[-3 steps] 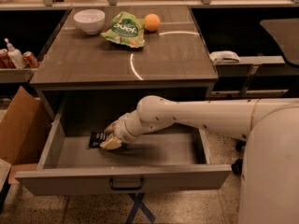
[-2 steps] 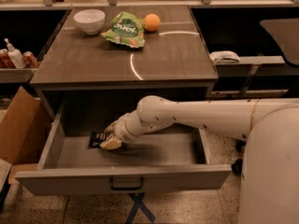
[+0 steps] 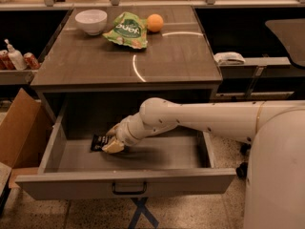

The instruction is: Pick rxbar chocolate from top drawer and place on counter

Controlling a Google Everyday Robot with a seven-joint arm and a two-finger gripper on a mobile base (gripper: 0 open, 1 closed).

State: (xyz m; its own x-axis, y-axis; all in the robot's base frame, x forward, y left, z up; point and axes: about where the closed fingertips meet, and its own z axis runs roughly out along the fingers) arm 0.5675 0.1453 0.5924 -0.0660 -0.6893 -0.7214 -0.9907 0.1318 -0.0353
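Observation:
The top drawer (image 3: 128, 181) stands pulled open below the counter (image 3: 95, 61), its dark pull handle facing me. The rxbar chocolate (image 3: 98, 142), a small flat black wrapper with pale lettering, lies on the drawer floor at the left. My gripper (image 3: 111, 142) reaches down into the drawer from the right and sits right at the bar's right end, its fingertips against or over it. The white arm hides part of the bar.
On the counter stand a white bowl (image 3: 91, 21), a green snack bag (image 3: 127, 30) and an orange (image 3: 154, 22) at the back. A cardboard box (image 3: 19, 132) stands left of the drawer. Bottles and cans (image 3: 14, 58) sit on a shelf at left.

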